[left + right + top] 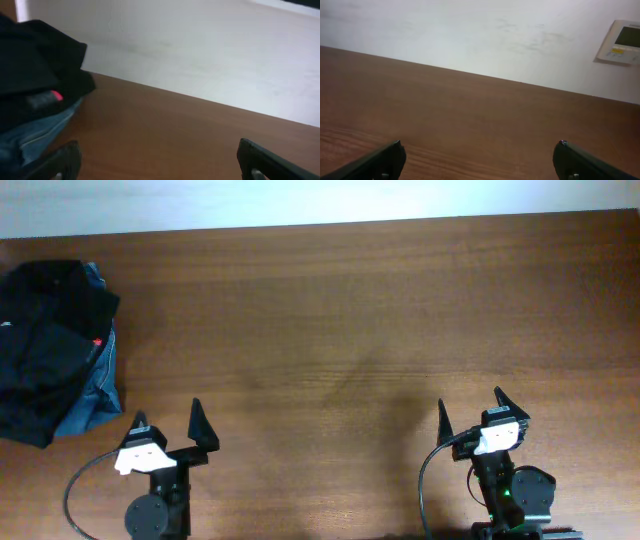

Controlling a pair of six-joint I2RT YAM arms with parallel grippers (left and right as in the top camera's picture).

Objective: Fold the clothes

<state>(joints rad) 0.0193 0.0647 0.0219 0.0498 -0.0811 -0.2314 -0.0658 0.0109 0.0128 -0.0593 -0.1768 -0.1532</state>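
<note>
A heap of clothes lies at the table's far left: a black garment [45,340] on top of blue jeans [95,395]. In the left wrist view the black garment [35,70] with a small red tag and the jeans [35,135] fill the left side. My left gripper [168,418] is open and empty near the front edge, right of and below the heap; its fingers frame bare wood [157,152]. My right gripper [470,408] is open and empty at the front right, over bare wood [477,150].
The brown wooden table [350,310] runs to a white wall at the back. A white wall panel [620,42] hangs on the wall in the right wrist view. Black cables loop beside both arm bases.
</note>
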